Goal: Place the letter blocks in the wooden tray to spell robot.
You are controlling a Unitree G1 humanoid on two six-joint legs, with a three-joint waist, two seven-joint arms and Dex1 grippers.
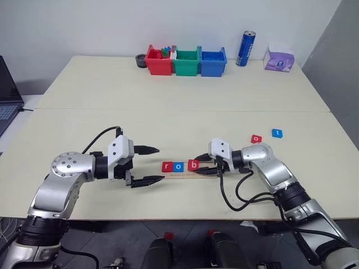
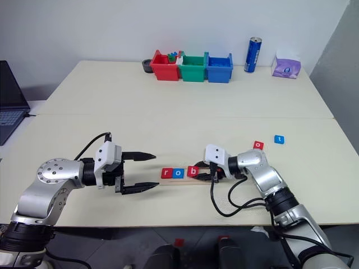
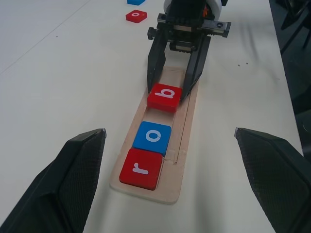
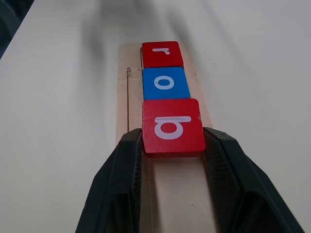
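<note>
tray: wooden tray (image 1: 190, 172) lies lower centre of the head view, long axis running left-right between the two grippers; flat on the table.
tiles seated: red r tile (image 3: 141, 168), blue o tile (image 3: 152, 138) sit in a row from the tray's left end; r and o touch, red b tile is held just above the tray beside o with a thin gap.
right gripper: right gripper (image 1: 205, 166) reaches in from the right along the tray's axis; fingers narrow, closed on the b tile's two side edges, tile low over the groove.
left gripper: left gripper (image 1: 150, 165) hovers just left of the tray's end, fingers spread wide, holding nothing.
tiles left: red o tile (image 1: 256, 138) and blue t tile (image 1: 276, 133) lie loose right of centre, up and right of the tray, well apart from it and near each other.
key relation: both loose tiles lie on the right arm's side, behind its wrist; right arm is plainly nearer. Open tray slots run rightward from blue o.
surface: pale table (image 1: 168, 84), smooth, seam across the middle.
room: coloured bins (image 1: 186, 61), blue can (image 1: 245, 49), purple packet (image 1: 279, 58) along the far edge; laptop (image 1: 8, 92) at far left.
</note>
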